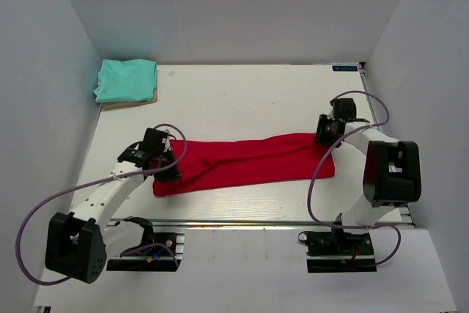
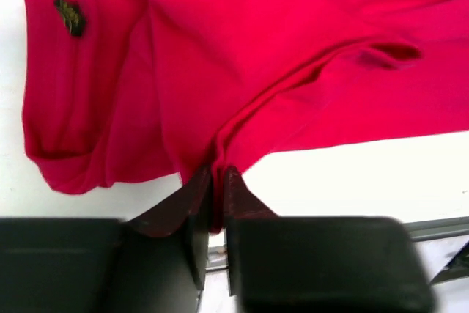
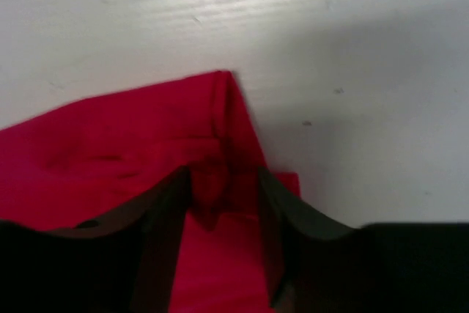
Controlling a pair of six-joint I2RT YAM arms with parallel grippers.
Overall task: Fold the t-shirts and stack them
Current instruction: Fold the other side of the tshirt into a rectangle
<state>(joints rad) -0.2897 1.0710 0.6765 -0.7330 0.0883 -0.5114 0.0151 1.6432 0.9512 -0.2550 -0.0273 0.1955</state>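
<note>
Top external view gives me the whole desk (image 1: 242, 93). The red t-shirt (image 1: 249, 160) lies across its middle as a long, narrow band that runs from the left arm's side to the right arm's side and is a little rumpled along its length. The left tool (image 1: 170, 169) sits at the band's left end and the right tool (image 1: 323, 139) at its right end, both low over the cloth.

The teal t-shirt (image 1: 126, 80) rests in the far left corner of the desk, folded into a neat rectangle and well apart from the red one. A tan sheet (image 1: 135, 102) shows just under its near edge.

On the left wrist camera, my left tool's two fingers stand almost together. A pinched ridge of red cloth runs down into the thin slit between them, so I read that as a grip on the shirt's edge. From there the fabric fans out onto the desk in soft folds, and a small dark mark (image 2: 69, 16) sits on the cloth near the upper left of that view.

On the right wrist camera, the right tool's fingers are clearly parted. A bunched fold of the red shirt's corner lies in the gap, and I cannot tell whether either finger touches it. The corner comes to a point on the white desk just beyond the fingertips.
</note>
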